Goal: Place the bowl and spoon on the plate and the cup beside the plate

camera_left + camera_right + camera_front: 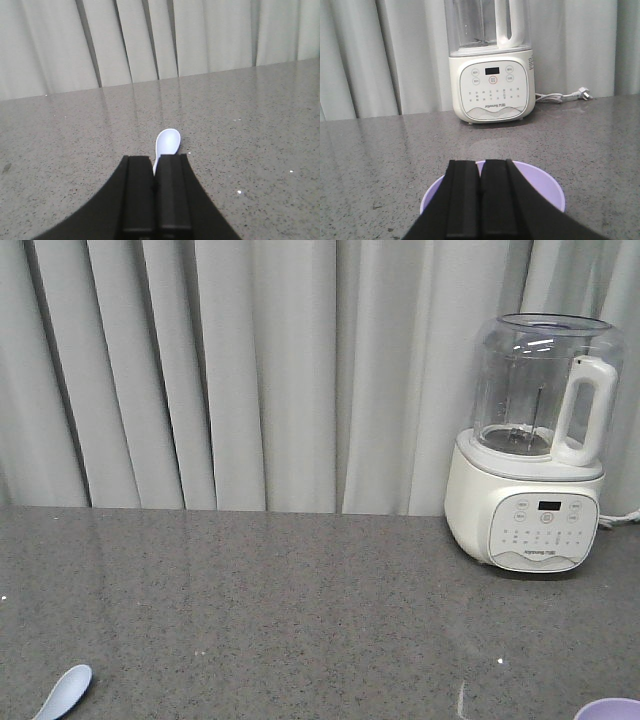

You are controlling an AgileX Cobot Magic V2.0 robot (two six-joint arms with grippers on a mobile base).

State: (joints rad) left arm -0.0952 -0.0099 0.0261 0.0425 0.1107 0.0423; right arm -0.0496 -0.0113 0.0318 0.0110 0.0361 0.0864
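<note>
The pale blue spoon (167, 141) lies on the grey counter, scoop pointing away, also visible at the front view's bottom left as the spoon (63, 689). Its handle runs back under my left gripper (156, 159), whose fingers are pressed together just above and behind the scoop. The lavender bowl (540, 186) sits directly under my right gripper (480, 163), which is shut with its tips over the bowl's far rim; only a sliver of the bowl (608, 708) shows in the front view. The plate and the cup are out of view.
A white blender (528, 502) with a clear jug stands at the back right of the counter, seen close ahead as the blender (492, 85). Its cord and plug (581, 93) lie to the right. Grey curtains hang behind the counter.
</note>
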